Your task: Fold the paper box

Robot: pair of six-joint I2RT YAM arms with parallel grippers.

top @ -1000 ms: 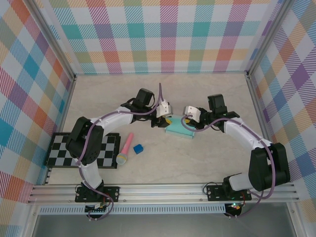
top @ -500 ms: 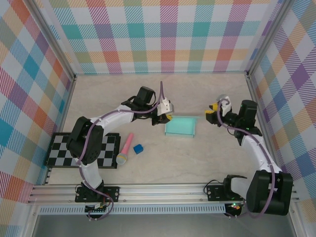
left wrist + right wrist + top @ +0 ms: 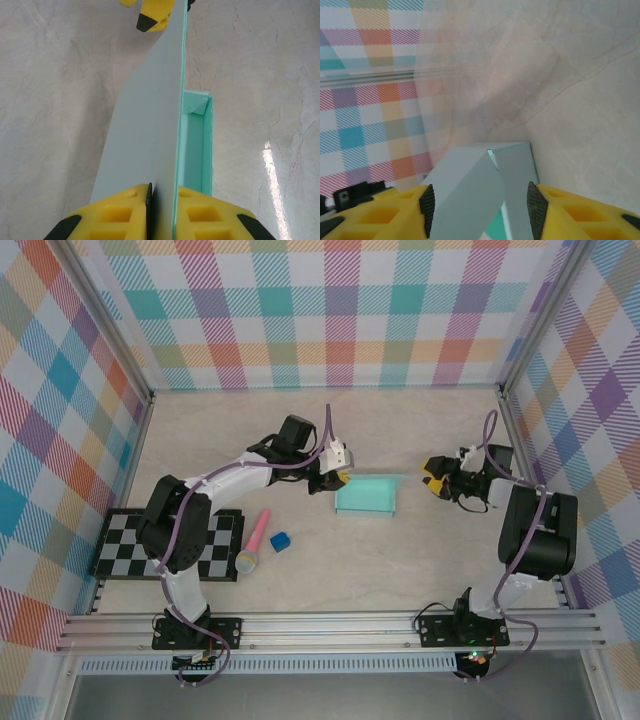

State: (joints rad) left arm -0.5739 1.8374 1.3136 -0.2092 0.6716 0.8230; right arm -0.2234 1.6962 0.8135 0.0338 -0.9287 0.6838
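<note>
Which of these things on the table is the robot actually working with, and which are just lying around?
In the job: paper box, its flap pinched in the left hand; right hand, open beside it.
Lying about: pink toy microphone, small blue cube, checkered board.

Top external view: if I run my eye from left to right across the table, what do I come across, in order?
Black-and-white checkerboard → pink toy microphone → small blue cube → left gripper → paper box → right gripper.
</note>
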